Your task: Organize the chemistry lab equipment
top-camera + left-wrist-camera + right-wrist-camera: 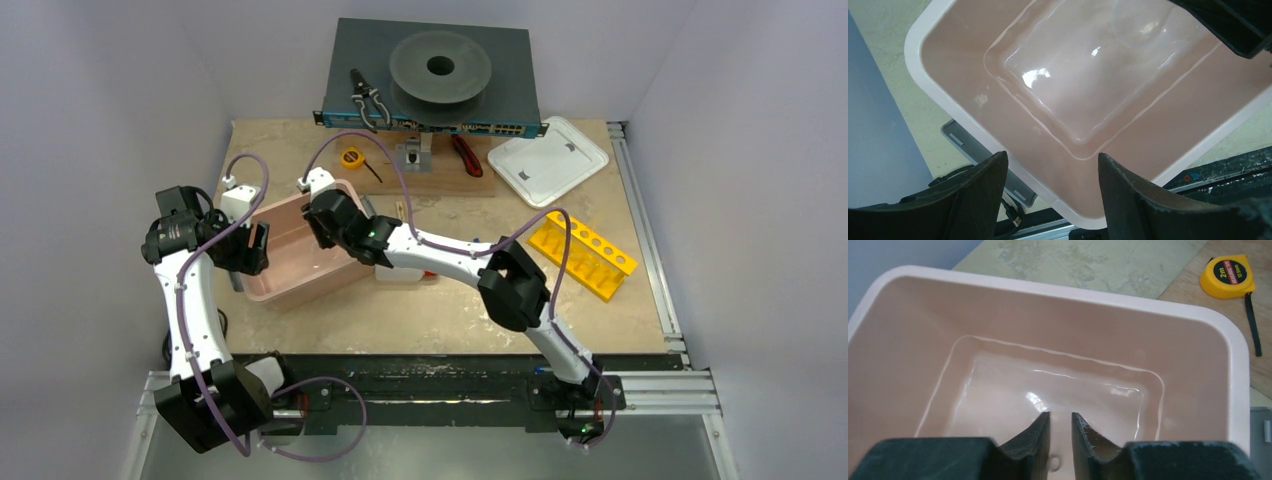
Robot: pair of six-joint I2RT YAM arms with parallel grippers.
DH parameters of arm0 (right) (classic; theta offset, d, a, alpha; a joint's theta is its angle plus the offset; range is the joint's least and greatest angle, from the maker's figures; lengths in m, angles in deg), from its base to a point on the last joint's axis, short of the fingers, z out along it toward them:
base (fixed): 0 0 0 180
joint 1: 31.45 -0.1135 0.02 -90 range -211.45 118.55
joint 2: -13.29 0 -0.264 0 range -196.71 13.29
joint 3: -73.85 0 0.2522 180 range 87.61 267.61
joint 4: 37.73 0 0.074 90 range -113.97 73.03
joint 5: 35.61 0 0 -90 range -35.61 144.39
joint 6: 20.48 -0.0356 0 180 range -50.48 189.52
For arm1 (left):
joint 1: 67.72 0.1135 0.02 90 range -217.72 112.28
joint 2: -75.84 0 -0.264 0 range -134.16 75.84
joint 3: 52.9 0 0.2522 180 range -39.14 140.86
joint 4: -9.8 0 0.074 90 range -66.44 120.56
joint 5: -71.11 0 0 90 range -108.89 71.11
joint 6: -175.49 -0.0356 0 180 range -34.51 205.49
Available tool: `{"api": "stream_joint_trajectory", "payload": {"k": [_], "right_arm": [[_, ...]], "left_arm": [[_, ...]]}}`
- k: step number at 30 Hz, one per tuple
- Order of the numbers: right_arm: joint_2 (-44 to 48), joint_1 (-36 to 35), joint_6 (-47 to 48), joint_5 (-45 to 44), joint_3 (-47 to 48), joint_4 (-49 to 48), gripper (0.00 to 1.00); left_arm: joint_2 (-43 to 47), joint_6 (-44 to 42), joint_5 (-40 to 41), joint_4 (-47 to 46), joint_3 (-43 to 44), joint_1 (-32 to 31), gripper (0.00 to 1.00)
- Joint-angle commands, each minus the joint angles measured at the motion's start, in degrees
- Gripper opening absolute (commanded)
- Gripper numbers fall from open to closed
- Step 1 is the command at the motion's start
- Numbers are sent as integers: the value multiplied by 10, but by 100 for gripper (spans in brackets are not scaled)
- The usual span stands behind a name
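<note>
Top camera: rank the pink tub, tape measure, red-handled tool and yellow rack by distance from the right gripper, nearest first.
1. Pink tub, directly below the right gripper.
2. Tape measure, just behind.
3. Red-handled tool, back right.
4. Yellow rack, far right.

The small clear round dish [1142, 26] shows only as a faint outline inside the pink bin [953, 65].

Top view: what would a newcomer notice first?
The pink bin left of centre, with both arms bent over it: the left gripper at its left side, the right gripper at its right. Next, the yellow rack at the right and the white lid behind it.
</note>
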Motion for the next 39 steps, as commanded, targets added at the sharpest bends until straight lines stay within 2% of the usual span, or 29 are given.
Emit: {"api": "stream_joint_trajectory", "payload": {"k": [1,3,6,9,11,18,22,24,30,34,39], "right_arm": [[2,3,38,-51,78,-33,33],[-3,5,48,-57,105,-26,51],[9,7,56,-64,116,-18,64],[48,7,56,-72,91,-13,65],[97,7,53,-74,37,-20,65],[344,9,68,-14,-280,-84,64],[429,13,73,27,-425,-87,67],[454,17,84,59,-480,-90,72],[447,33,166,171,-548,-109,89],[413,45,219,196,-544,-120,92],[360,82,238,226,-517,-144,92]], "left_arm": [[9,-15,-13,-7,10,4,66],[9,-15,-15,-6,11,4,66],[9,-16,-18,-4,13,4,66],[9,-17,-18,-2,12,5,66],[11,-19,-18,-1,11,5,66],[12,-20,-27,6,15,5,66],[13,-11,-30,8,18,5,66],[15,-9,-31,15,22,5,66],[20,-10,-29,31,39,5,66],[23,-8,-28,37,44,5,66],[25,-8,-22,40,44,5,66]]}}
